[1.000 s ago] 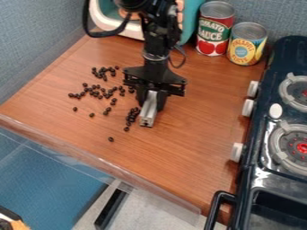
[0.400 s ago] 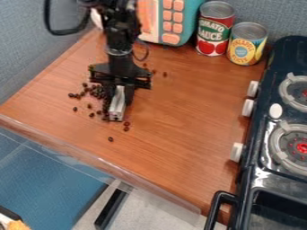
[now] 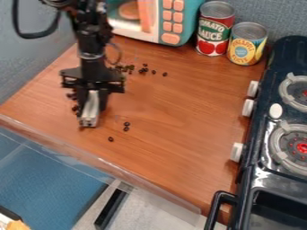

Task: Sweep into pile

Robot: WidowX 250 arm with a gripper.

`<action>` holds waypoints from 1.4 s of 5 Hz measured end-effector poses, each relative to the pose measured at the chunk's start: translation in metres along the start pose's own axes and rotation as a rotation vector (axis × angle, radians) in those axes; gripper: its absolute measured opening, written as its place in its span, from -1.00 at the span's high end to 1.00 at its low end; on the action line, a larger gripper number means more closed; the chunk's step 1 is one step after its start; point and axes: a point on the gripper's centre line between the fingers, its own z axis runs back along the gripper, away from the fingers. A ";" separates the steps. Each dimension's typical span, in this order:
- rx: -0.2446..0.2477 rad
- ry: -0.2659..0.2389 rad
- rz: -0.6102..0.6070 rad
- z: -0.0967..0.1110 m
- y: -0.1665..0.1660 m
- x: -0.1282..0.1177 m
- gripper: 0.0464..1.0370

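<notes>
The gripper [image 3: 89,122] hangs low over the left part of the wooden counter, with a pale metallic piece upright between its black sides, its lower end at the surface. Dark beans [image 3: 74,108] lie against the gripper's left side, partly hidden by it. Behind and to the right of the gripper, more beans [image 3: 143,69] form a loose row toward the back of the counter. In front and to the right, a few single beans [image 3: 126,129] are scattered.
A toy microwave [image 3: 170,22] stands at the back, beside a tomato can [image 3: 214,29] and a pineapple can [image 3: 247,44]. The toy stove [image 3: 273,134] borders the right side. The counter's front edge [image 3: 108,166] slants below the gripper.
The gripper has moved left across the counter, and beans have been pushed leftward with it. Beans toward the back now lie in a row that was partly behind the arm before.
</notes>
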 end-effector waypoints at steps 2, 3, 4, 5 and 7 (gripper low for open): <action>-0.038 -0.053 -0.032 0.019 -0.026 0.002 0.32; -0.067 -0.090 -0.088 0.036 -0.063 0.009 0.32; -0.090 -0.076 -0.129 0.030 -0.097 0.012 0.32; -0.101 -0.043 -0.122 0.016 -0.112 0.020 0.32; -0.096 -0.052 -0.132 0.012 -0.139 0.038 0.32</action>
